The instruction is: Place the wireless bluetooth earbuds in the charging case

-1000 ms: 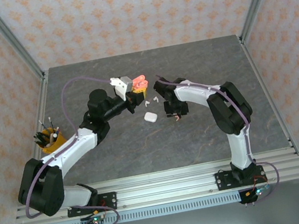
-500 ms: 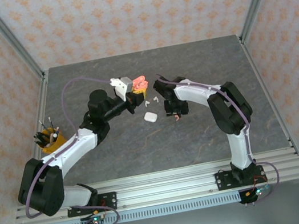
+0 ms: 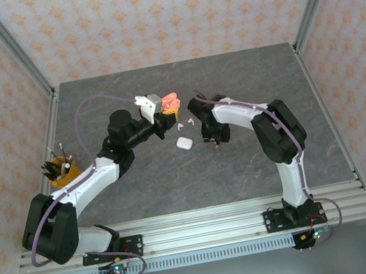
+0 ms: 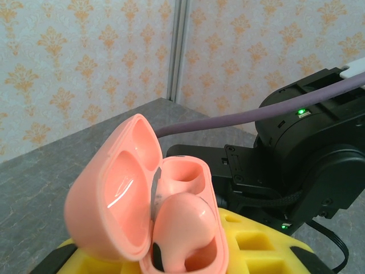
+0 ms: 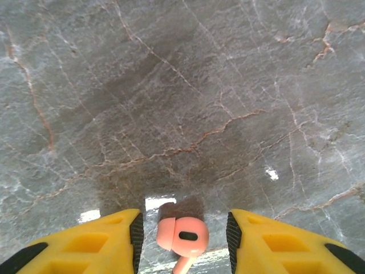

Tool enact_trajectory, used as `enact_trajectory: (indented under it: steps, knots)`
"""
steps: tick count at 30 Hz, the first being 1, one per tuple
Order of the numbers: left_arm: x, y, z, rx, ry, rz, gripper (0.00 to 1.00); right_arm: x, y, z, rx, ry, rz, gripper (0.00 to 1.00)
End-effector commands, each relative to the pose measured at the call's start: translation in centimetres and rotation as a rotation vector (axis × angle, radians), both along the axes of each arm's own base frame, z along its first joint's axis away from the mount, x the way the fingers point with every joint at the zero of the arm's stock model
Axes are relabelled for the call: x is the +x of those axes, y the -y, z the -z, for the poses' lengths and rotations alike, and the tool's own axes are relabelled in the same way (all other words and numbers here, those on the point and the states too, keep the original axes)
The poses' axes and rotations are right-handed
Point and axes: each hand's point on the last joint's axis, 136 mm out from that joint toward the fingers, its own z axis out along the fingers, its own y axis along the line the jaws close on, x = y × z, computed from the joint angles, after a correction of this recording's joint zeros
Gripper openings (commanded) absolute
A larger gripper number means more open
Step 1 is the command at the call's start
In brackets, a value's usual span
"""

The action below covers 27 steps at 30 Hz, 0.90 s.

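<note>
While the right gripper stands low over a coral earbud lying on the grey marbled table, its yellow fingers spread to either side with a gap at each pad, the step in hand reads as picking up that earbud. The left gripper is pressed onto the coral case and holds it above the table, far of centre, with the lid swung open. One seated earbud fills the near well, and the empty well sits just behind it. To do the pickup well, centre the jaws on the rounded head rather than the thin stem, close slowly so the small piece does not skid on the smooth top, and lift straight up. Then carry it left to the case and lower it stem first into the empty well, with the case held steady and the lid clear. Also present are a white case on the table between the arms, two white earbuds just beyond it, and a cup of tools at the left. No brand, label or lettering can be read on the cases, earbuds or arms. The markings include a dark oval on the earbud's head, a dark patch on the seated earbud and two small green lights on the right arm.
</note>
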Motion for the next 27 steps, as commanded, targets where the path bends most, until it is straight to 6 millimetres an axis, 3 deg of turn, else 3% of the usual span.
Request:
enact_trajectory:
  steps: [1, 12, 27]
  knots:
    - [-0.26, 0.03, -1.42, -0.024, 0.052, -0.001, 0.00, -0.11, 0.17, 0.33, -0.029, -0.013, 0.014, 0.43]
    - [-0.26, 0.03, -1.37, -0.025, 0.051, -0.001, 0.00, -0.53, 0.81, 0.92, -0.058, -0.023, 0.017, 0.39]
    - [-0.15, 0.03, -1.39, -0.027, 0.046, -0.004, 0.00, -0.83, 1.16, 0.10, -0.053, -0.002, 0.021, 0.33]
